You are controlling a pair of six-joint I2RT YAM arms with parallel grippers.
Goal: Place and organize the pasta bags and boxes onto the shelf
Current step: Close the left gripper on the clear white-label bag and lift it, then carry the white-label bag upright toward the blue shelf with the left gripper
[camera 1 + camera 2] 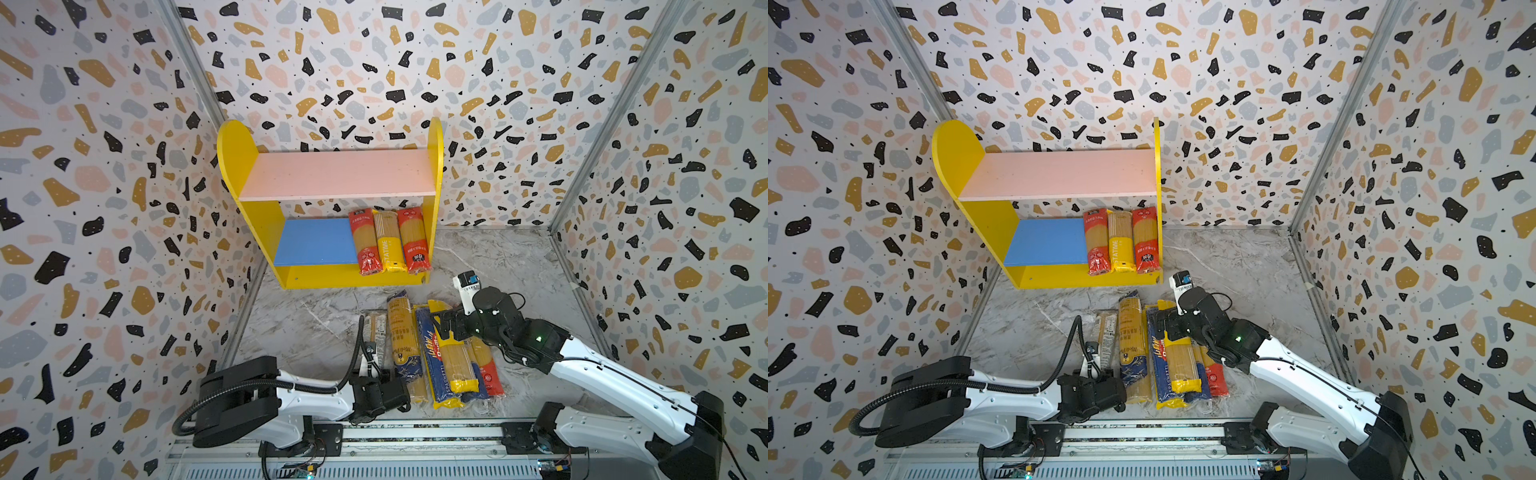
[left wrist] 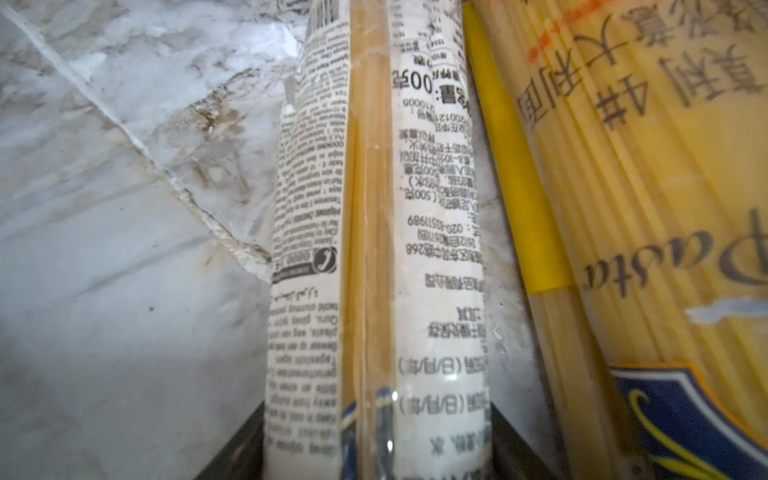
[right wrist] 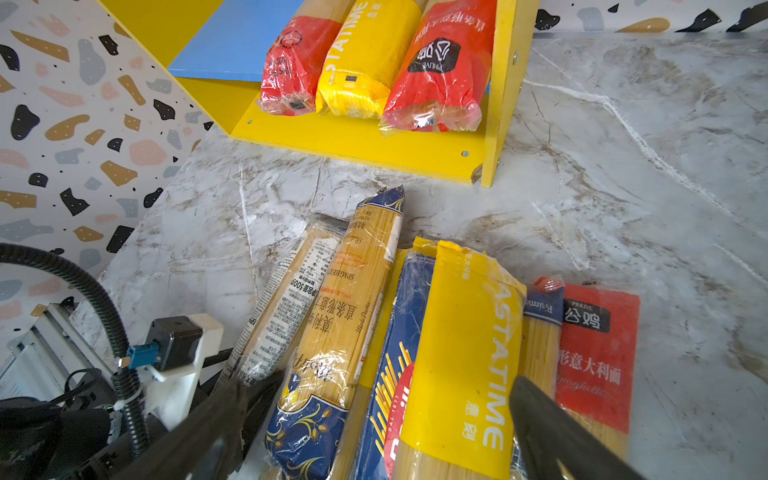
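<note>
- The shelf (image 1: 237,166) held a row of three spaghetti packs (image 1: 388,245), red, yellow, red. They lay side by side at the right end of the blue lower board (image 1: 311,241).
- The rest of that board and the whole pink upper board (image 1: 336,174) were bare.
- At least six packs lay heaped on the marble table (image 1: 498,257) in front of the shelf, so I judged the job under half done.
- The left gripper (image 2: 376,453) had a finger close on each side of the white-labelled pack (image 2: 374,249) at the heap's left edge. Whether it was actually pinching the pack could not be told, and the pack lay on the table.
- The right gripper (image 3: 390,382) stood wide and empty over the yellow PASTATIME pack (image 3: 465,353), which lay partly on the Barilla pack (image 1: 432,357).
</note>
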